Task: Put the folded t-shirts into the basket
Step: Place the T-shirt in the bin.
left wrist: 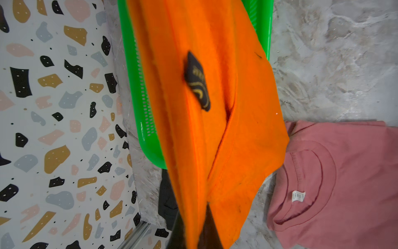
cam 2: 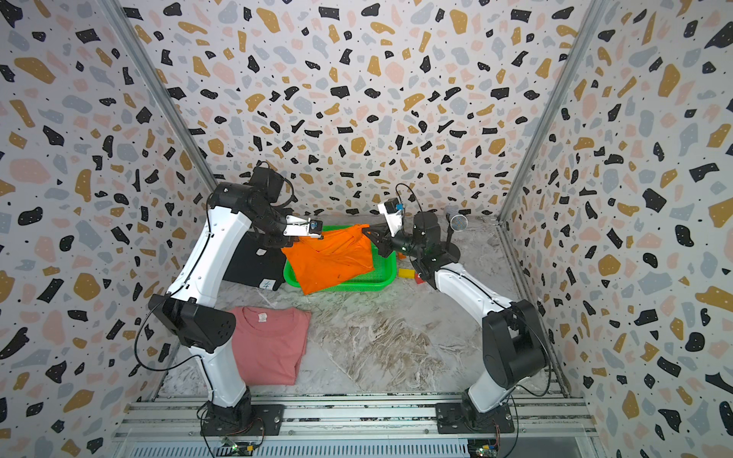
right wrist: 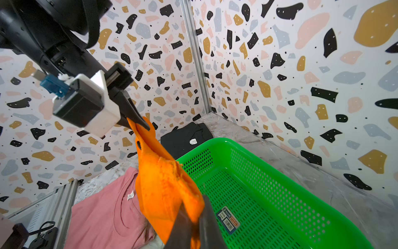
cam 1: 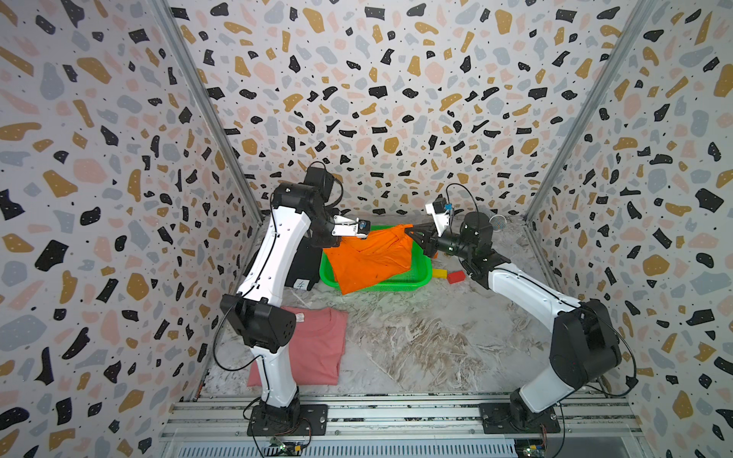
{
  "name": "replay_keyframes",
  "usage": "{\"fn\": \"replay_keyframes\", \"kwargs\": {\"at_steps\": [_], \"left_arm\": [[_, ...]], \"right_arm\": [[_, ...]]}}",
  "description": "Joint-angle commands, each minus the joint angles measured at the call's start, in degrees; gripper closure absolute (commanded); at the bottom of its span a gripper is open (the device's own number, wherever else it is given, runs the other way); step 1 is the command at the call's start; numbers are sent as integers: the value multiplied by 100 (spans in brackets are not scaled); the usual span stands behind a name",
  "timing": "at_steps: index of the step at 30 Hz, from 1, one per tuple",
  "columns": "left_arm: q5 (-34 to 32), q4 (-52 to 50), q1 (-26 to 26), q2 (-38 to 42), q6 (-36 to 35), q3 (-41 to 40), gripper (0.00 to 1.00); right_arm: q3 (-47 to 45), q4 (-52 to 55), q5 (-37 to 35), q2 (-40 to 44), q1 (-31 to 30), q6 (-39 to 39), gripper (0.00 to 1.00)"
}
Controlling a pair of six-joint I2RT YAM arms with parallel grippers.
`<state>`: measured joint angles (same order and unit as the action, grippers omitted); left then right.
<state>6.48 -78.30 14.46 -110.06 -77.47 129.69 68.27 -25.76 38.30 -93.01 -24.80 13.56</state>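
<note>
The orange t-shirt (cam 1: 369,257) (cam 2: 329,257) hangs stretched between both grippers over the green basket (cam 1: 421,275) (cam 2: 388,273). Its lower edge drapes across the basket's near rim. My left gripper (cam 1: 365,237) (right wrist: 140,124) is shut on one upper corner, and the cloth runs down the middle of the left wrist view (left wrist: 204,129). My right gripper (cam 1: 410,230) (right wrist: 195,226) is shut on the other corner. The basket floor (right wrist: 258,204) is bare apart from a sticker. The pink t-shirt (cam 1: 317,349) (right wrist: 103,215) lies flat at the front left. The black t-shirt (cam 1: 303,261) (right wrist: 185,140) lies left of the basket, partly behind the left arm.
A yellow block (cam 1: 438,273) and a red block (cam 1: 456,276) lie just right of the basket. A round metal strainer (cam 1: 497,223) stands at the back right. Patterned walls close in three sides, and an aluminium rail (cam 1: 396,412) runs along the front.
</note>
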Motion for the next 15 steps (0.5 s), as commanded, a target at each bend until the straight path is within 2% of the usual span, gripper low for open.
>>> {"fn": "replay_keyframes", "kwargs": {"at_steps": [1,15], "left_arm": [[-156,411,-96,-168,-241,219,100],[610,1158,-97,-891,-957,310,100]], "right_arm": [[197,-332,-182,40,5,-68,100],[-311,-340,-621,-35,9,-127,100]]}}
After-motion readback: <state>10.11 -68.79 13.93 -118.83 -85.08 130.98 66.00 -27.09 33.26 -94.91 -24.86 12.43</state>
